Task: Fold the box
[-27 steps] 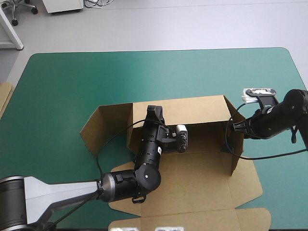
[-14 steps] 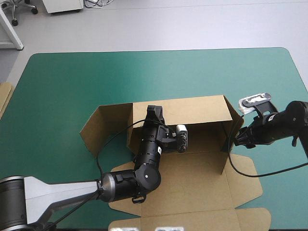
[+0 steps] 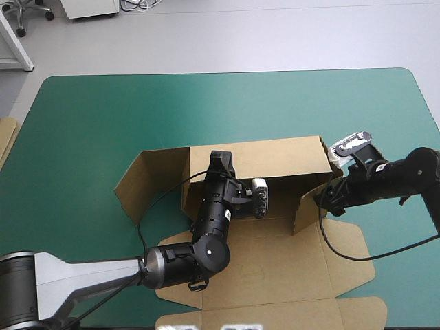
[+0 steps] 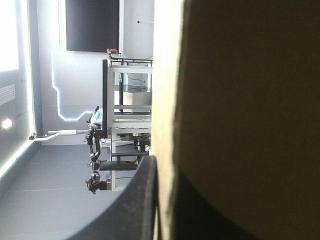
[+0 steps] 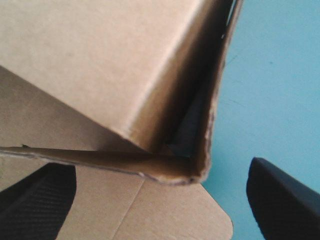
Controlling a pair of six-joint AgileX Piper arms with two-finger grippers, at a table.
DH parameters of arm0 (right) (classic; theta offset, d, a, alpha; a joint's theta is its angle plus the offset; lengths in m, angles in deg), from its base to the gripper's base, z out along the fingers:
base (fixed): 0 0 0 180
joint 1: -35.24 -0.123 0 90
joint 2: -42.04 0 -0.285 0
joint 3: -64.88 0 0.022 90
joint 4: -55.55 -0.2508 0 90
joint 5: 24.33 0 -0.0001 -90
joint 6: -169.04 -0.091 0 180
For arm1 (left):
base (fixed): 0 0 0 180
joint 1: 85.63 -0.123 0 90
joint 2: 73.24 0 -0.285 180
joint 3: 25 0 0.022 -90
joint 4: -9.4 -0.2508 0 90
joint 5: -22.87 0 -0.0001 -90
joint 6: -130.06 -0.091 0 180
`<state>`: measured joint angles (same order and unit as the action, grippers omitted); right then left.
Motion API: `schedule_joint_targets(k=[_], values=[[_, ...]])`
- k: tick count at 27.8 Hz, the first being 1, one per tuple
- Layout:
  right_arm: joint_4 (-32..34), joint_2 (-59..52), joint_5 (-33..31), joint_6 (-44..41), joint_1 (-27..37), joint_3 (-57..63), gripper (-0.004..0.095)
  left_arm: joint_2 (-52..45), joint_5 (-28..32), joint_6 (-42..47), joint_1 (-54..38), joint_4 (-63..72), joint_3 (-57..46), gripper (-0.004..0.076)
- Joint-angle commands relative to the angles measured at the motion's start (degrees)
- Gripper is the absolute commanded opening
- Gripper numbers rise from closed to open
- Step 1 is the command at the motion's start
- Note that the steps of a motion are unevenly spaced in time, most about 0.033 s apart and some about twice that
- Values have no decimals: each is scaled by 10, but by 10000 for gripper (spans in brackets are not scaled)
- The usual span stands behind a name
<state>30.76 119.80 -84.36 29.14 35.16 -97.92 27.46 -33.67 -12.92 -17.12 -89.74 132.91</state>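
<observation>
We see the brown box (image 3: 275, 159) at the table's (image 3: 103, 117) middle, back wall raised, right flap angled inward. Our left gripper (image 3: 221, 159) pinches that wall; the right gripper (image 3: 323, 199), spread, straddles the flap's corner; spare board (image 3: 5, 141) at the left edge

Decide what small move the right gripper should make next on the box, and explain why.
Probably push the side flap of the box inward toward the back wall. The right gripper is open astride the flap's edge, the flap stands at a slant, and the left gripper is shut on the back wall, holding it upright.
</observation>
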Motion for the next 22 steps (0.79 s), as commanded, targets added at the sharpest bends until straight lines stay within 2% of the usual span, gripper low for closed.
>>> schedule_joint_targets(k=[1,9,22], values=[[-47,-16,41,43,0,3,868,-23,-15,10,1,-22,12,-10],[-72,-16,94,48,0,7,863,-23,-15,10,1,-23,12,-10],[-97,-16,107,52,-14,7,859,-23,-2,9,1,-44,12,-10]])
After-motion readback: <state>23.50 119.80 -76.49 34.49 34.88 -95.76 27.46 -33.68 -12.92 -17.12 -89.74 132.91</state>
